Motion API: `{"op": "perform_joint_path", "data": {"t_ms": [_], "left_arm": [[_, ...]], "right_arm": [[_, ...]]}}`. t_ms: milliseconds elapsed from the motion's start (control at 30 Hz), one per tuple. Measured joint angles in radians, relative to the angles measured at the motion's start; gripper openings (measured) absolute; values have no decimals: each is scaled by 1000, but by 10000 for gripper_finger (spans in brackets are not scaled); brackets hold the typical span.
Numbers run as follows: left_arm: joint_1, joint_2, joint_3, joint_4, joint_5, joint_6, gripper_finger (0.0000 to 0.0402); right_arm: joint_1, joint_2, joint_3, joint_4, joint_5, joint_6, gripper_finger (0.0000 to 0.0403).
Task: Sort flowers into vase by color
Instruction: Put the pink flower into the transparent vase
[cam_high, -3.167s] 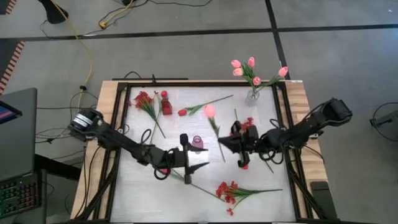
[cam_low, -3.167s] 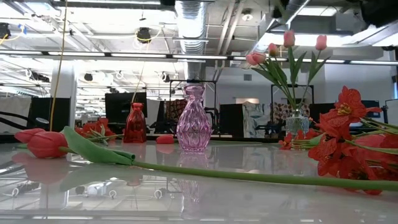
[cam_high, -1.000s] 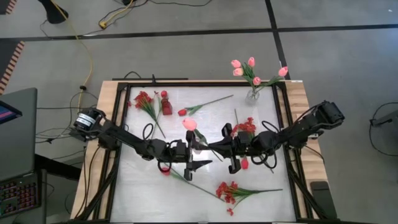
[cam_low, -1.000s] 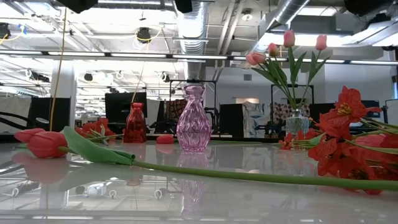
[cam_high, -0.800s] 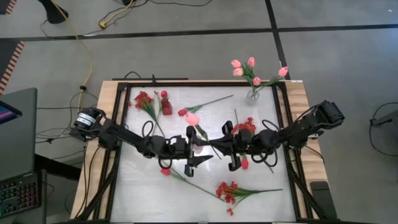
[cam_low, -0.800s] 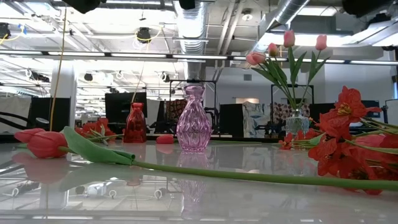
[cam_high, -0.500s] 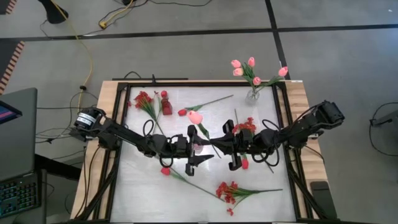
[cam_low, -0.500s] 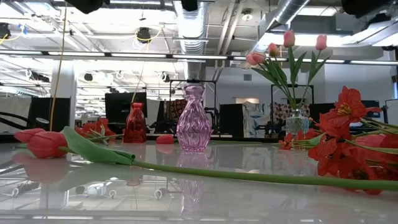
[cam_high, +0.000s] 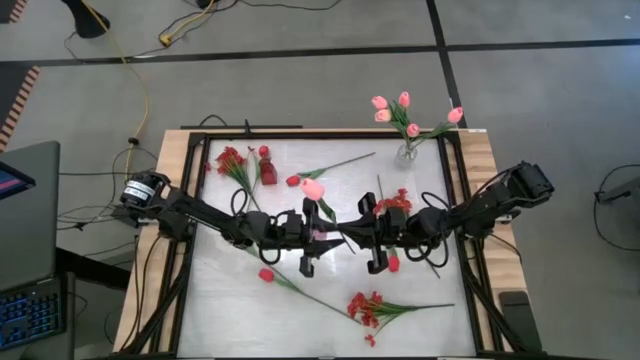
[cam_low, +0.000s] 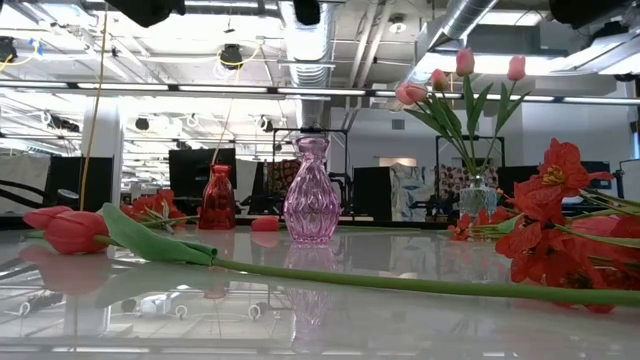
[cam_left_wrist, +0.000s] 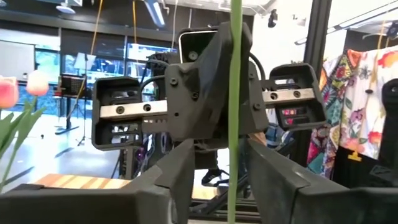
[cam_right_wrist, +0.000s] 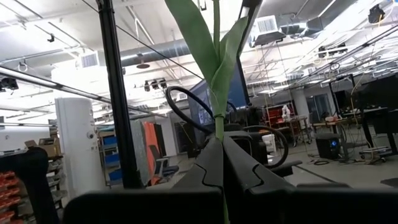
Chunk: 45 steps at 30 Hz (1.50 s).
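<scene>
My right gripper (cam_high: 345, 236) (cam_right_wrist: 217, 149) is shut on a pink tulip whose blossom (cam_high: 313, 188) stands above the table's middle. My left gripper (cam_high: 330, 241) (cam_left_wrist: 219, 158) faces it, open, with the tulip's green stem (cam_left_wrist: 234, 93) running between its fingers, nearer one finger. I cannot tell whether they touch it. The pink vase (cam_low: 311, 192) stands on the table below them and is mostly hidden in the high view. A red vase (cam_high: 267, 170) stands by the far left corner. A clear vase (cam_high: 406, 152) holding several pink tulips stands at the far edge. My right gripper pinches the pink tulip's stem (cam_right_wrist: 217, 132) between its two fingers, just below where the leaves (cam_right_wrist: 205, 43) branch off. The fingers come level from the table's right and lie across the stem. The flower is lifted clear, blossom above the fingers.
Loose flowers lie flat on the table: a red tulip (cam_high: 265, 274) with a long stem toward the near edge, a red bunch (cam_high: 368, 308) near the near edge, another red bunch (cam_high: 232, 160) beside the red vase, a red tulip (cam_high: 293, 181) and a bunch (cam_high: 398, 200) mid-table.
My right gripper has carried the pink tulip a little toward the table's left, its blossom shifting with it. My left gripper has moved toward the right, closing in on the stem, and has uncovered the red tulip lying beneath it.
</scene>
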Motion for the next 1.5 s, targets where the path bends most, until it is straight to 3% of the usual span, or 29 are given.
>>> {"op": "perform_joint_path", "data": {"t_ms": [333,600,733,967,1100,1267,1500], "left_arm": [[0,0,0,19,61,-6,7],[0,-1,0,-15,61,-4,1],[0,-53,0,-144,61,-10,0],[-10,-233,0,-492,28,-11,0],[-12,-280,0,-620,1,-36,0],[-12,-253,0,-596,-1,-68,0],[1,-186,0,-567,10,-116,0]], "right_arm": [[0,0,0,-11,0,0,48],[0,-11,0,-78,1,7,56],[0,-73,0,-210,0,-5,71],[0,-250,0,-582,3,1,151],[-1,-284,0,-662,3,1,208],[-22,-254,0,-648,2,8,255],[-38,-211,0,-645,-13,31,260]]}}
